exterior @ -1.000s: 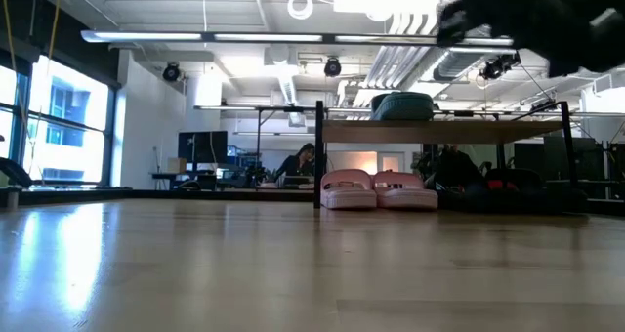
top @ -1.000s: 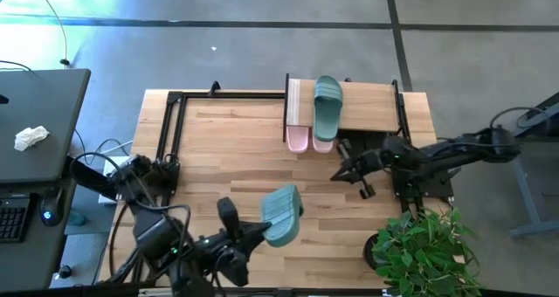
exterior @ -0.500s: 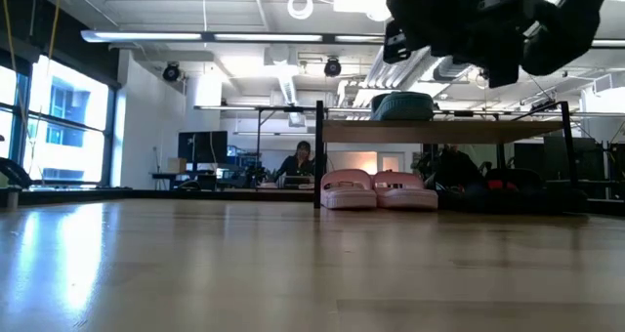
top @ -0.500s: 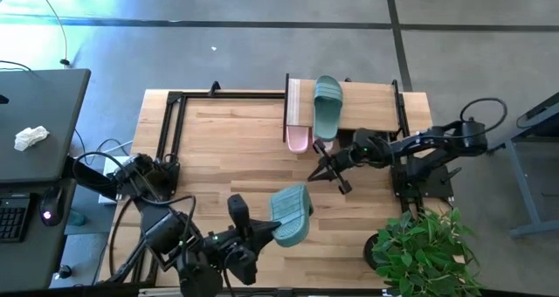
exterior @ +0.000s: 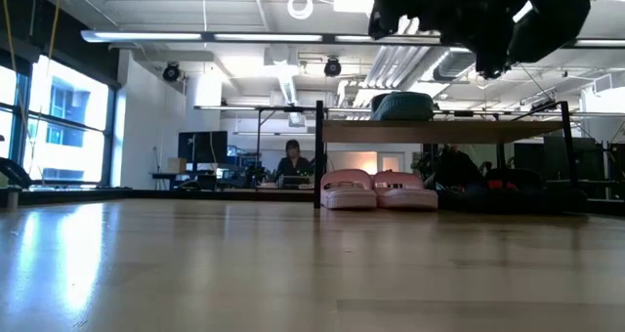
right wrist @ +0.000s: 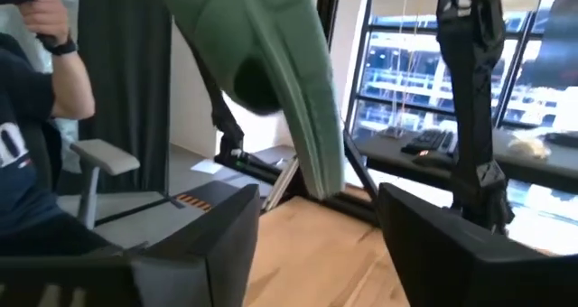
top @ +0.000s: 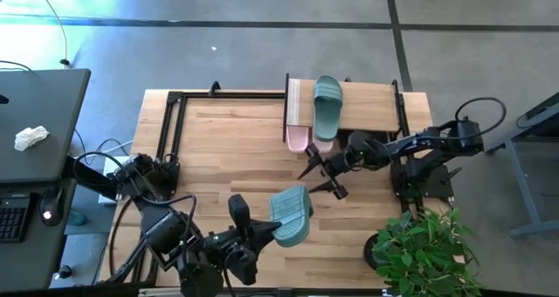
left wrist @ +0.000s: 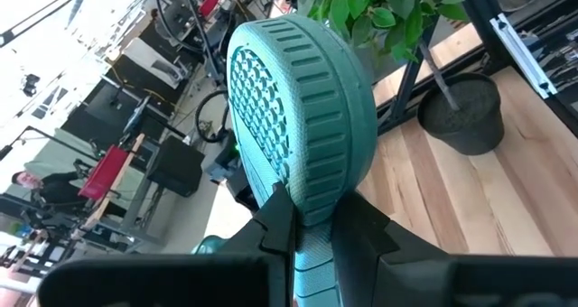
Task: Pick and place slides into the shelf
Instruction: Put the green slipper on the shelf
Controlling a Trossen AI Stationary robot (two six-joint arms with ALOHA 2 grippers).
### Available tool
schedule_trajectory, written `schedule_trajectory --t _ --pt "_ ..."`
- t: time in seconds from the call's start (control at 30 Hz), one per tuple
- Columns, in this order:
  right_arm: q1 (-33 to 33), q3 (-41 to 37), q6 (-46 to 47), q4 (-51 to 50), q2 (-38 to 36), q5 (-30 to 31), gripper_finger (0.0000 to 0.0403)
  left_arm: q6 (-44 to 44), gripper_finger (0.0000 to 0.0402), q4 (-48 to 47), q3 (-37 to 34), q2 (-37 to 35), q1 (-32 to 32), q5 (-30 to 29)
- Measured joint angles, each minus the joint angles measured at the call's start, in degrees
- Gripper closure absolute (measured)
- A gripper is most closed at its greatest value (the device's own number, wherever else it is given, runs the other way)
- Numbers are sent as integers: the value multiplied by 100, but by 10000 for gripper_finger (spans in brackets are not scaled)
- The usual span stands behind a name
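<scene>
Your left gripper (top: 262,233) sits at the near edge of the table (top: 227,157), left of centre, with its jaws clenched on a teal-green slide (top: 289,215). In the left wrist view the two dark fingers (left wrist: 280,226) pinch the edge of that slide (left wrist: 302,126) with only the thickness of the sole between them, ribbed rim and dimpled sole facing the camera. From above, the slide is raised off the table and tilted, its toe pointing toward the far side. Just right of it, your right gripper (top: 320,173) reaches in from the right arm (top: 419,148), jaws spread wide and holding nothing; its fingertips are close to the held slide, but you cannot tell whether they touch it. The right wrist view shows a green slide (right wrist: 271,63) looming between the parted fingers (right wrist: 199,244), near the camera. Beyond the gripper stands the shelf (top: 349,105) at the far right of the table. A second teal-green slide (top: 327,105) lies on its wooden top board, and two pale pink slides (top: 307,140) sit side by side under the board, seen in the low view (exterior: 379,189) resting on the table between the black legs. To the left of the shelf stands a bare black metal frame (top: 170,122). A potted plant (top: 419,240) is at the near right corner.
</scene>
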Motion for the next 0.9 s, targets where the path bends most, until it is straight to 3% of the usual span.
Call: schedule_trajectory --t 0.17,0.37,0.53,0.7,0.9 --pt "228 318 -39 -105 0 308 177 -6 368 -2 0 0 0 0" --pt "379 687 -185 -909 31 351 176 -20 368 -2 0 0 0 -1" --pt "562 734 -373 -934 96 512 189 -20 368 -11 0 0 0 -2" --pt "714 735 -736 -916 96 984 232 -22 368 -13 0 12 0 -9" --pt "790 734 -800 -811 98 1223 329 -34 368 -13 0 22 0 13"
